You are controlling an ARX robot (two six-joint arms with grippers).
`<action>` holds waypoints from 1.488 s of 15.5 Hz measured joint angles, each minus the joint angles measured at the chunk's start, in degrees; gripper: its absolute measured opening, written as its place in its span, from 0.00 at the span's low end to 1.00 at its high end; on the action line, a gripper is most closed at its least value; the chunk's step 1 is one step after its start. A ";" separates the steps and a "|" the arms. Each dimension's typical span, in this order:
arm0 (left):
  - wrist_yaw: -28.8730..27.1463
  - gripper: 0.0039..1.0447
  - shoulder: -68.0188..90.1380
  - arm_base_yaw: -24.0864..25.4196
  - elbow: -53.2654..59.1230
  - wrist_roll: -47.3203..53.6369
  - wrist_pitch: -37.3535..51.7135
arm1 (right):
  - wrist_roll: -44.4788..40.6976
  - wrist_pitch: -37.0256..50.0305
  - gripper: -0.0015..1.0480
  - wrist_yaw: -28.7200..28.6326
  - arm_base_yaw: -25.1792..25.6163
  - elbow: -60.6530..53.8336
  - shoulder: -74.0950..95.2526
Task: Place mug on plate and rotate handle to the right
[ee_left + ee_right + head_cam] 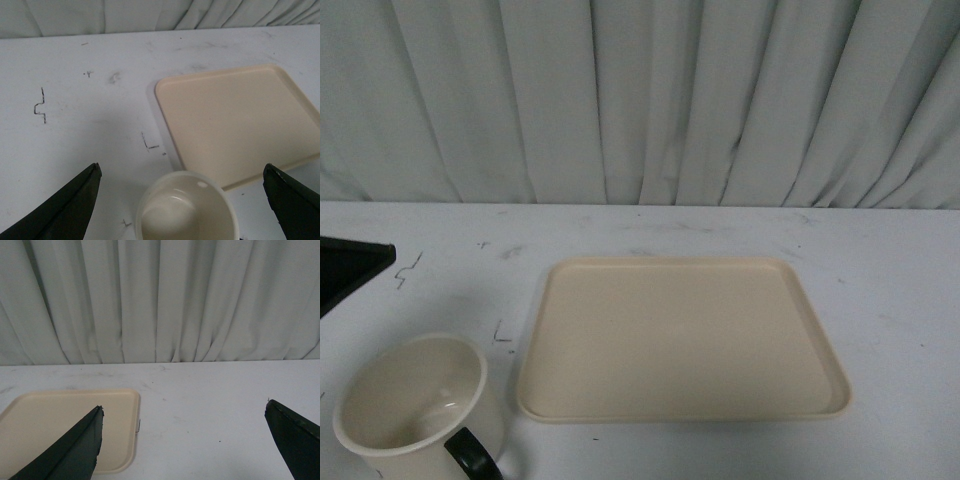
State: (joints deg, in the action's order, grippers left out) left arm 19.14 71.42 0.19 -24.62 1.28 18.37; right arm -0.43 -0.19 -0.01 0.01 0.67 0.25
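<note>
Nearest, the mug (pixel 415 405) stands upright on the worktop (pixel 890 290), just off the near left corner of the plate (pixel 680 340) and apart from its rim. Its handle (pixel 472 455) is on the near side, angled a little rightward. The left claw (pixel 181 170) hangs above the mug, spread wide and gripping nothing. The right claw (pixel 183 406), likewise spread and empty, hovers over the worktop to the right of the plate. The plate carries nothing. Beyond the plate hangs a pale curtain (pixel 640 100). No step looks done: grasping the mug, setting it on the plate and turning the handle right all remain.
</note>
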 joint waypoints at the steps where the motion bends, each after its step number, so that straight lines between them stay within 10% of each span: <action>1: -0.13 0.94 0.44 -0.09 1.03 0.79 0.83 | 0.00 -0.02 0.94 0.00 0.00 0.00 0.00; 23: -4.98 0.86 19.19 1.79 4.59 1.75 11.13 | 0.00 0.00 0.94 0.00 0.00 0.00 0.00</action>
State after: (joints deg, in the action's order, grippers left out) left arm 14.15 90.61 1.98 -20.03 3.03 29.50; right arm -0.43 -0.19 -0.01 0.01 0.67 0.25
